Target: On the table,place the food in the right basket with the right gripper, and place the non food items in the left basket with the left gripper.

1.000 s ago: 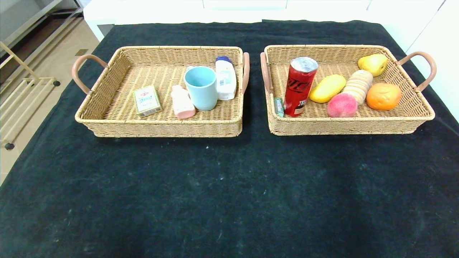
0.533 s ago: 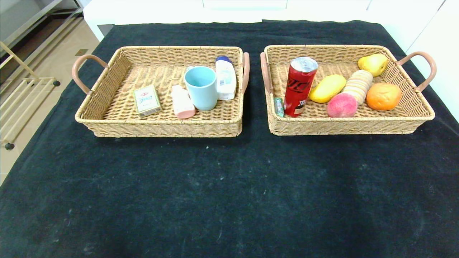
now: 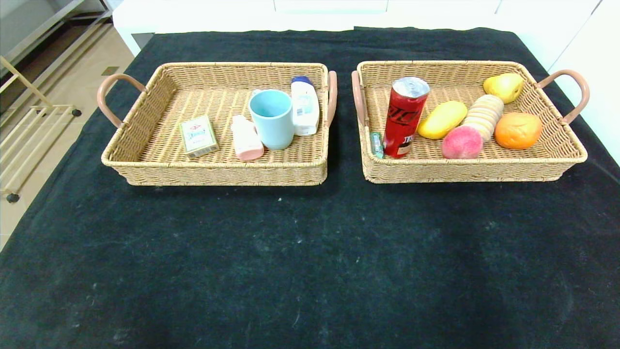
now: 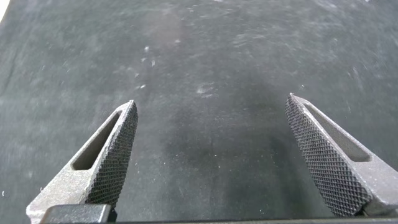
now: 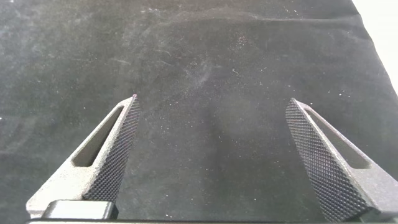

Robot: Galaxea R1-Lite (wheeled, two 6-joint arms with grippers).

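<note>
Nothing in the baskets has moved over the last second. Non-food sits in the left basket (image 3: 145, 162), food in the right basket (image 3: 557, 165), both along the table's (image 3: 310, 266) far edge. Left gripper (image 4: 211, 158) and right gripper (image 5: 211, 158) hover over bare cloth, fingers apart, empty; sorting looks done.

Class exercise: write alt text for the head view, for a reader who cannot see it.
Two wicker baskets sit side by side on a black cloth. The left basket holds a blue cup, two bottles and a small box; the right basket holds a red can and assorted fruit. No robot arm is visible.
</note>
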